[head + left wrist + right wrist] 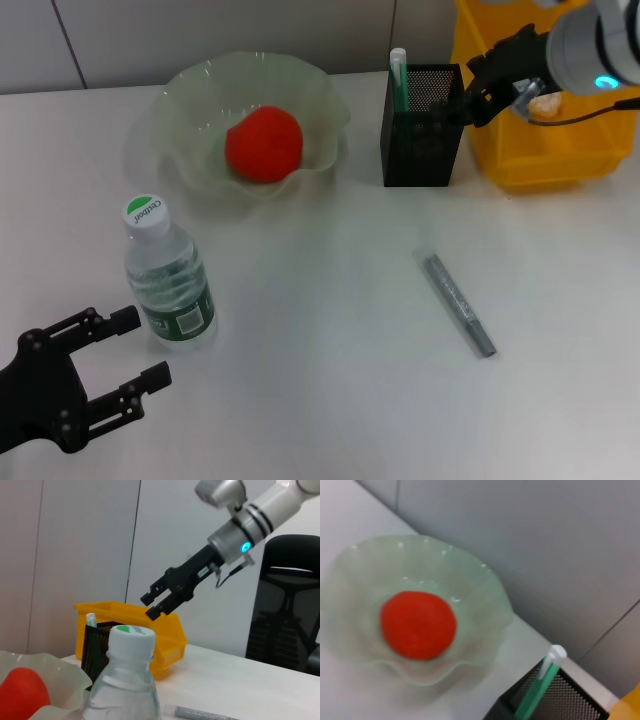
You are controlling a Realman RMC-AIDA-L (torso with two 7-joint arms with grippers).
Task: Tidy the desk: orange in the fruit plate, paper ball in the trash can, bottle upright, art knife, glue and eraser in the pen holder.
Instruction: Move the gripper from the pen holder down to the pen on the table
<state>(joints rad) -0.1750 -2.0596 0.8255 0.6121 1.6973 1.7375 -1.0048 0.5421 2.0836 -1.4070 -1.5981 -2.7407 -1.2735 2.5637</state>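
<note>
Fingers of right gripper [470,100] spread, empty, above pen holder [422,128] rim; art knife [459,304] lies well apart on tabletop [330,330].

The orange [263,144] lies in the fruit plate [196,95], left of the pen holder [422,140]; the bottle [168,276] stands before it.

A white, matte bench [330,330] is seen filling most of the head view, lit evenly from above, with only soft shadows cast on it. Toward 12 o'clock the bench is bounded by a pale grey panelled wall [220,40], divided by thin dark vertical seams. The same wall [65,545] is shown in the left wrist view, with two seams running down it. At 3 o'clock in that view a black office chair [287,605] with a mesh back is seen behind the bench edge.
</note>
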